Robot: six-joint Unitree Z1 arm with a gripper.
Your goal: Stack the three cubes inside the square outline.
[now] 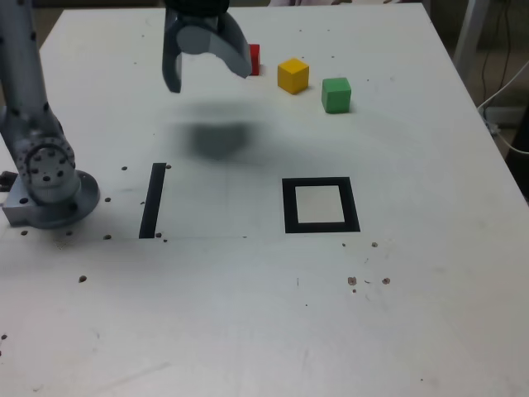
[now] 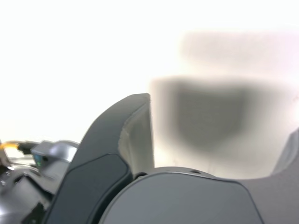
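Three cubes sit in a row at the far side of the white table: a red cube (image 1: 254, 59) partly hidden behind one finger, a yellow cube (image 1: 293, 75) and a green cube (image 1: 336, 94). The square outline (image 1: 320, 205), black with a white centre, lies nearer the front with nothing in it. My gripper (image 1: 207, 74) hangs open above the table, just on the exterior view's left of the red cube, holding nothing. In the wrist view the gripper (image 2: 219, 121) shows only blurred fingers (image 2: 135, 135) over bare table and its own shadow; no cube appears there.
A straight black strip (image 1: 153, 200) lies on the exterior view's left of the outline. The arm's grey base (image 1: 50, 186) stands at the table's left edge. Small dark specks dot the table (image 1: 248, 314). Cables hang off the right edge (image 1: 508, 91).
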